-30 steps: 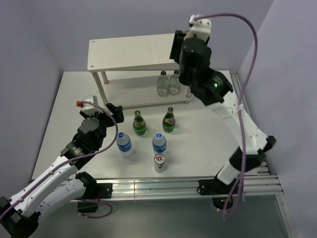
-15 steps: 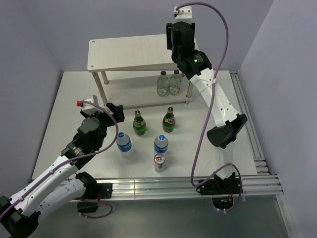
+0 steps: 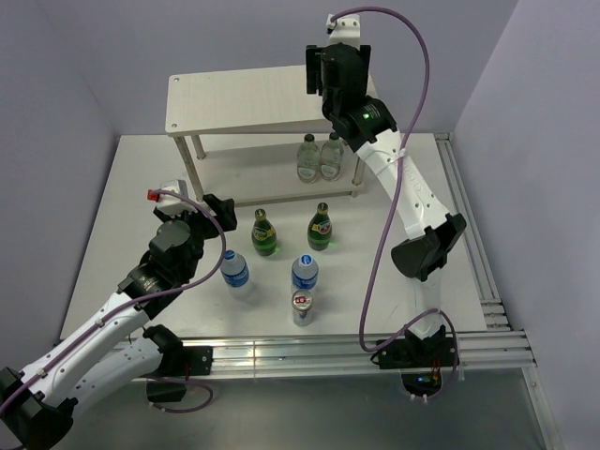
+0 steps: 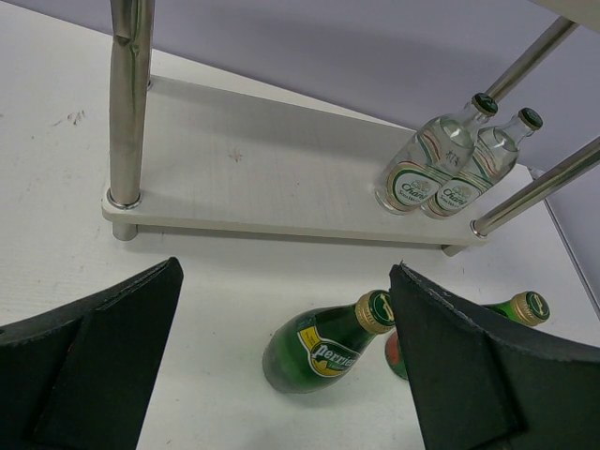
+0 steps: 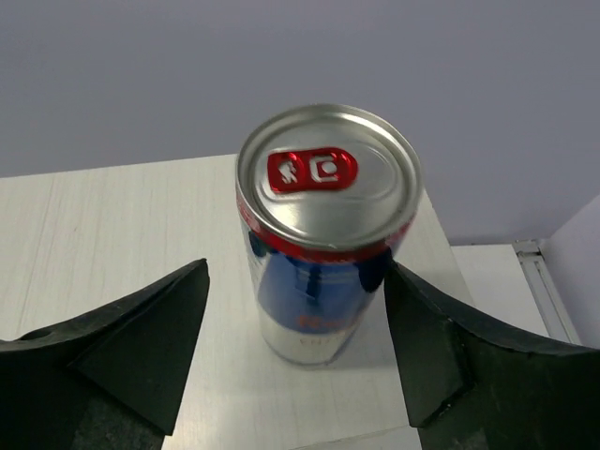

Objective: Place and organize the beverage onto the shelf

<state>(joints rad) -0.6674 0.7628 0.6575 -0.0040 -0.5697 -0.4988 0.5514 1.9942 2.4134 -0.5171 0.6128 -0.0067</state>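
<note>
Lavender walls, white worktop (image 3: 141, 187). On shelf (image 3: 244, 98) top, right end: slim can (image 5: 323, 244) upright between fingers of right pincer (image 5: 295, 272), part-open, apparently not gripping. Left pincer (image 4: 286, 270): wide, empty. Advice: widen further, withdraw straight up, avoid tipping can.

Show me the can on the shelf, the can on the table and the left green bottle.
Shelf can (image 5: 319, 281): right wrist view, blue side.
Table can (image 3: 302, 301): top view, lid.
Left green bottle (image 3: 264, 238): top view, label.

Slim can (image 5: 323, 239), red tab, upright on pale shelf top (image 5: 112, 234), jaws spread either side
</note>
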